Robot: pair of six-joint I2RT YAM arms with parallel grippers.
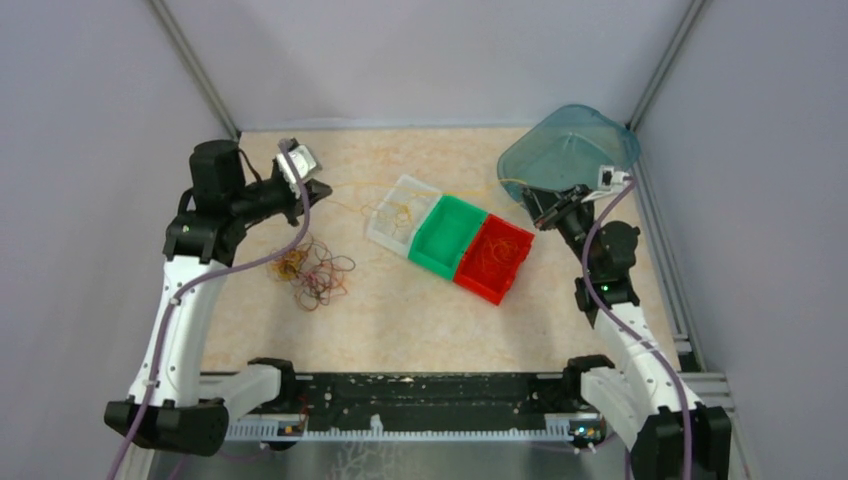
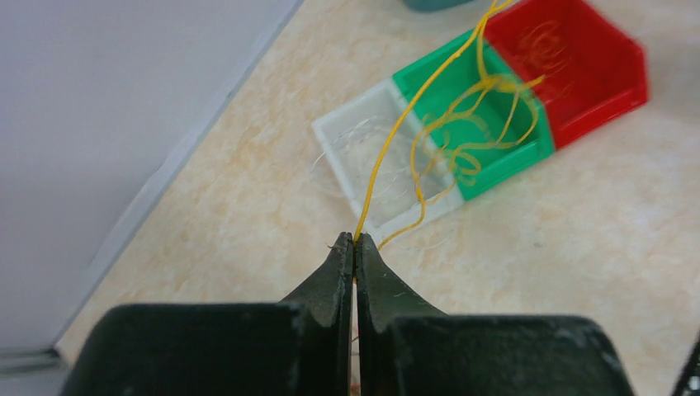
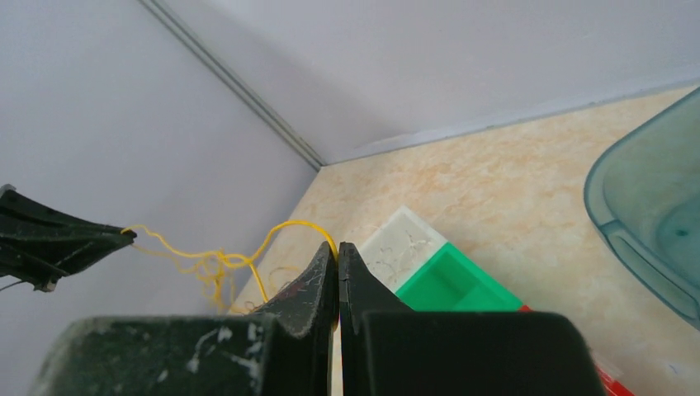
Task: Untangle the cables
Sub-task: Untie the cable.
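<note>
A yellow cable [image 2: 388, 148] hangs in the air between both grippers, with a knotted cluster of loops [image 2: 470, 124] along it. My left gripper [image 2: 355, 239] is shut on one end, and its tips meet on the strand. My right gripper [image 3: 338, 247] is shut on the other end [image 3: 285, 226]. In the top view the left gripper [image 1: 318, 188] hovers a little left of centre and the right gripper [image 1: 537, 213] a little right of centre. The rest of the cables [image 1: 312, 270], a tangle of orange, red and brown loops, lie on the table under the left arm.
Three joined bins sit mid-table beneath the stretched strand: white [image 1: 383, 232], green [image 1: 432, 262] and red [image 1: 483, 288], with thin loops inside the white and red ones. A teal bowl [image 1: 560, 112] stands at the far right corner. Walls enclose three sides.
</note>
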